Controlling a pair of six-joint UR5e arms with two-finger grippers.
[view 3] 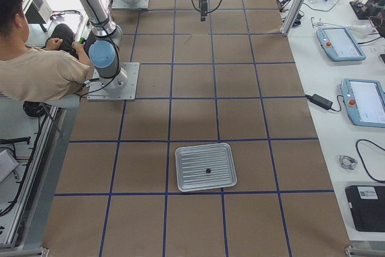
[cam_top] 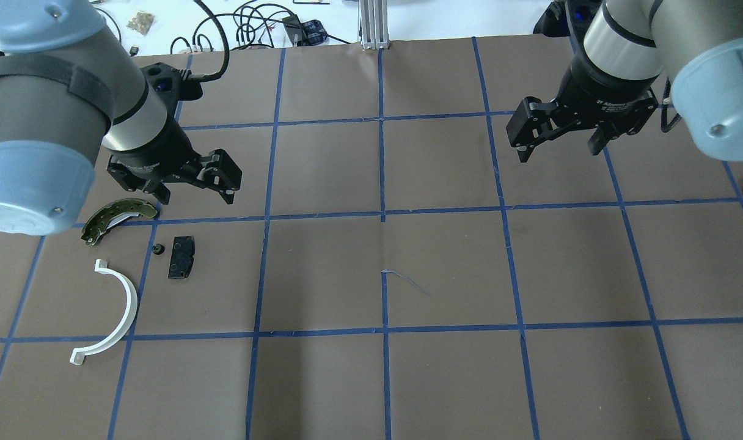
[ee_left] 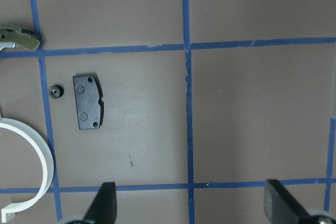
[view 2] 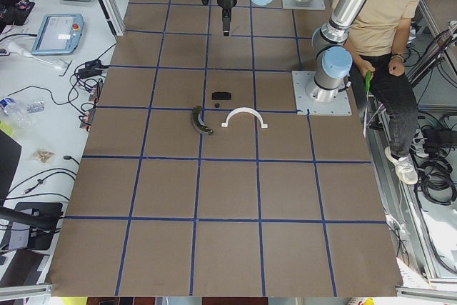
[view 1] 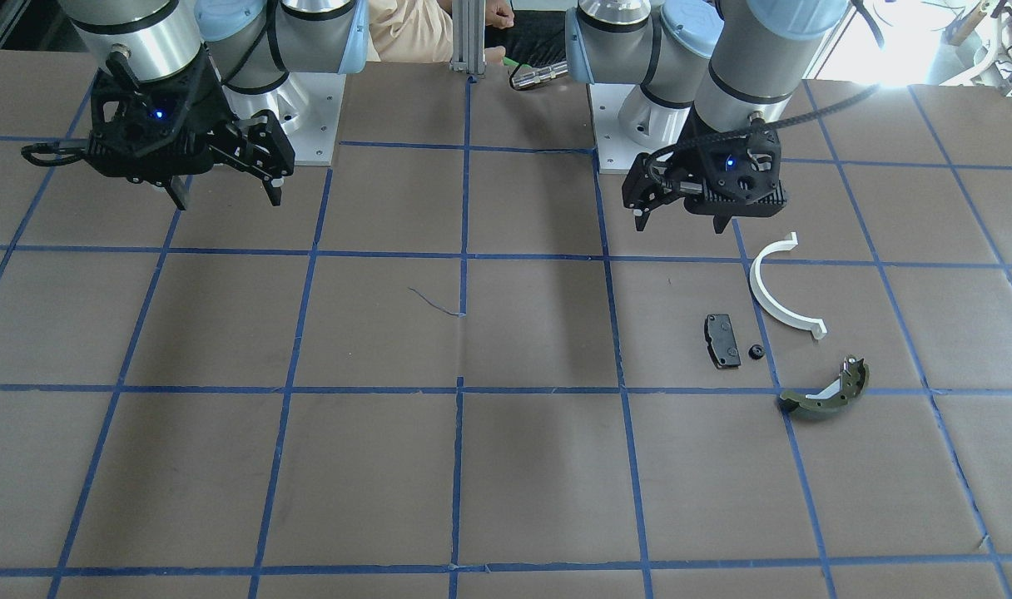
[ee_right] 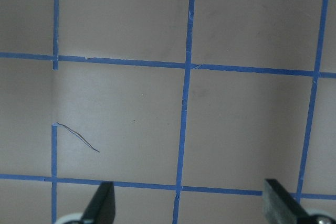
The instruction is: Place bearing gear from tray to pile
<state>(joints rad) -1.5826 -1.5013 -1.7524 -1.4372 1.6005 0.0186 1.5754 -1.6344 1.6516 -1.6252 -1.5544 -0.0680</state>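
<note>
A small black bearing gear (view 1: 756, 352) lies on the table beside the black pad (view 1: 722, 339), within the pile with the white half-ring (view 1: 757, 291) and olive brake shoe (view 1: 822, 403). It also shows in the overhead view (cam_top: 158, 249) and the left wrist view (ee_left: 54, 92). My left gripper (cam_top: 197, 194) is open and empty, hovering just beyond the pile. My right gripper (cam_top: 559, 150) is open and empty over bare table on the other side. The tray (view 3: 180, 173) shows in the exterior right view and holds one small black part (view 3: 207, 171).
The table is brown paper with a blue tape grid. A person (view 3: 36, 70) sits behind the robot bases. Cables and tablets (view 3: 340, 43) lie on the white bench beyond the table's far edge.
</note>
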